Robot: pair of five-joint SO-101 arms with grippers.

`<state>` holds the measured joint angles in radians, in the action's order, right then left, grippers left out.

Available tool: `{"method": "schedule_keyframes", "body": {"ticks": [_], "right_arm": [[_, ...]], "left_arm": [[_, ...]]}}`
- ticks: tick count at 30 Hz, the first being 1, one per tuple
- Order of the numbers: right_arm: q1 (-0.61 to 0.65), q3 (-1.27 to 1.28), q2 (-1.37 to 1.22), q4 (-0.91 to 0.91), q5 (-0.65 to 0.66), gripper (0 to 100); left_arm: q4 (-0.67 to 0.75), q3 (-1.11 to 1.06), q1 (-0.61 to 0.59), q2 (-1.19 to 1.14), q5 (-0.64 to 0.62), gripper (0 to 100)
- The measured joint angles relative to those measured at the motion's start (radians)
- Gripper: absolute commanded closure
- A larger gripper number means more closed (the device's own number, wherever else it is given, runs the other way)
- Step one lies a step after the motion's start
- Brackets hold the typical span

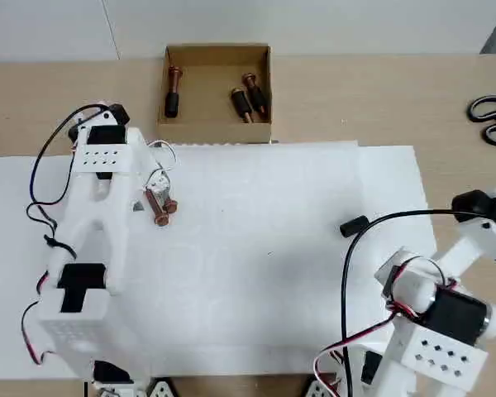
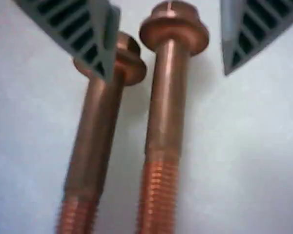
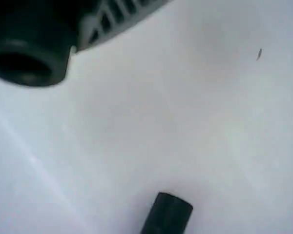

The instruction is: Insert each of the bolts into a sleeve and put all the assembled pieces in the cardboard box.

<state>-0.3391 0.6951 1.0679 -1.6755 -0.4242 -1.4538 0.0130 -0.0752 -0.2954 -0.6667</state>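
The left gripper (image 2: 166,75) hangs wide open and empty just above two copper bolts on the white foam sheet (image 1: 273,273) that covers the worktop (image 1: 355,99). The bolts lie side by side, heads the same way, so close at the heads that they may be touching. One bolt (image 2: 166,122) sits in the gap between the fingers. The second bolt (image 2: 97,131) has its head under one finger (image 2: 83,34).

That is the main risk. If the gripper drops and closes from here, that finger could land on the second bolt's head instead of beside it. It could then pinch both bolts at once, or flick one so that it rolls across the foam.

The right gripper (image 1: 475,205) appears to be clamped on a black sleeve (image 3: 29,53) with its hollow end showing. With so little of the grip visible, a shallow hold could let the sleeve tilt or slip when a bolt is pushed in. A spare sleeve (image 1: 354,225) lies on the foam near that arm and could be nudged by a careless sweep.

The cardboard box (image 1: 217,51) already holds three assembled pieces. Scissors (image 1: 492,116) lie well apart at the worktop's edge.
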Motion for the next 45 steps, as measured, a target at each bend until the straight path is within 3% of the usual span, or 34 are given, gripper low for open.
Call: {"method": "schedule_keyframes", "body": {"ticks": [14,19,23,32,35,45], "right_arm": [[0.0,0.0,0.0,0.0,0.0,99.6],[0.0,0.0,0.0,0.0,0.0,99.6],[0.0,0.0,0.0,0.0,0.0,99.6],[0.0,0.0,0.0,0.0,0.0,99.6],[0.0,0.0,0.0,0.0,0.0,99.6],[0.0,0.0,0.0,0.0,0.0,99.6]], "left_arm": [[0.044,0.068,-0.003,-0.183,-0.028,86],[0.043,0.109,0.005,-0.227,-0.028,100],[0.041,0.137,0.009,-0.238,-0.028,100],[-0.166,0.311,-0.002,-0.278,-0.032,99],[-0.256,0.41,-0.002,-0.278,-0.104,99],[-0.276,0.417,-0.009,-0.278,-0.295,99]]}}
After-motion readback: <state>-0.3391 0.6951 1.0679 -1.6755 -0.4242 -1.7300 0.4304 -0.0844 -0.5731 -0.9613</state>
